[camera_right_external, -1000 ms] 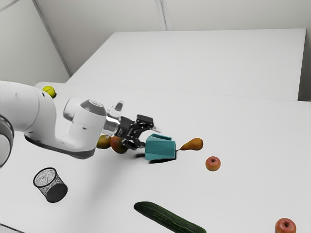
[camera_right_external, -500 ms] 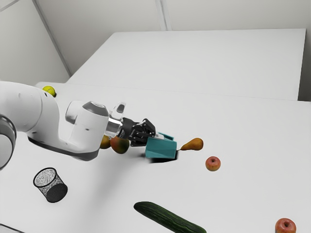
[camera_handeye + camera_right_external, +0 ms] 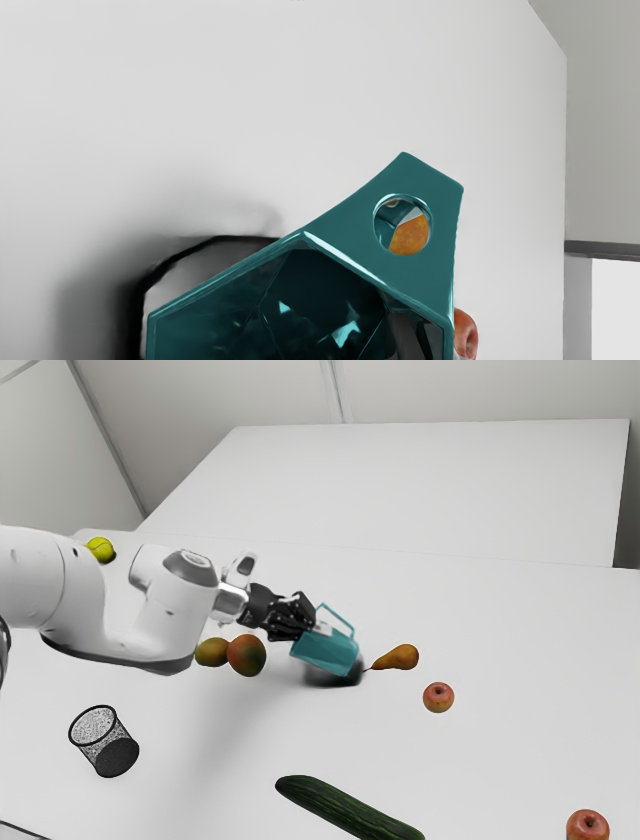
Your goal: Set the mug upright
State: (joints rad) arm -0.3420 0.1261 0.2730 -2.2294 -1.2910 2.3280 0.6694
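On the table [image 3: 520, 620] I see 1 pear [image 3: 398, 657], 2 mangoes [image 3: 246, 655] side by side, 2 apples [image 3: 438, 697] well apart, 1 cucumber [image 3: 345, 808], 1 mesh cup [image 3: 104, 741], 1 yellow ball [image 3: 99, 548].

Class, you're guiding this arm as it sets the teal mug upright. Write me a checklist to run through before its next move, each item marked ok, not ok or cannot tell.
1. Gripper shut on the mug: ok, it has the mug near its rim.
2. Mug upright: not ok, it is tilted, its opening toward the gripper.
3. Handle outside the grip: ok.
4. Mug's lowest edge clear of the table: cannot tell.
5. Mug apart from the cucumber: ok.
6. Room to turn the mug beside the pear: cannot tell, the pear lies close.
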